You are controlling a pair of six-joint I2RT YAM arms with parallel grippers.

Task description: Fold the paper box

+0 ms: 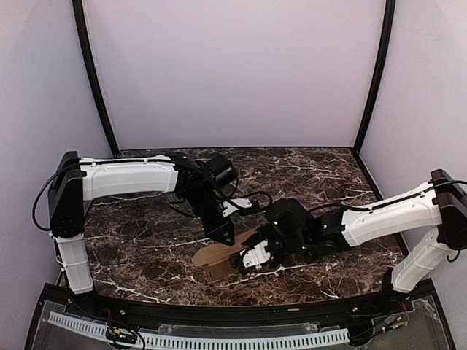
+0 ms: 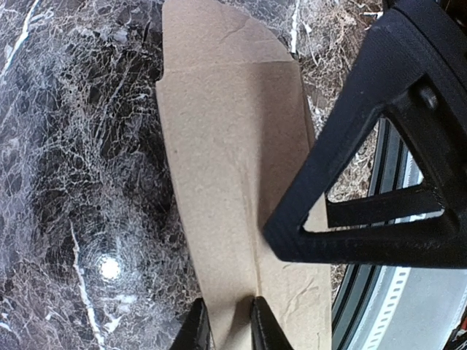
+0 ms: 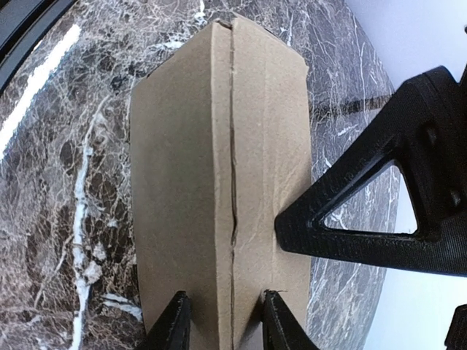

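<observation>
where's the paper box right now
In the top view the paper box lies centre-front on the table, between the left gripper and right gripper, both pinching it.

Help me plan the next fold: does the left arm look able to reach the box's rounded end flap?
Probably yes. The flap lies flat just ahead of the left end effector, nothing between; but it seems pinched on the box and must release first.
</observation>
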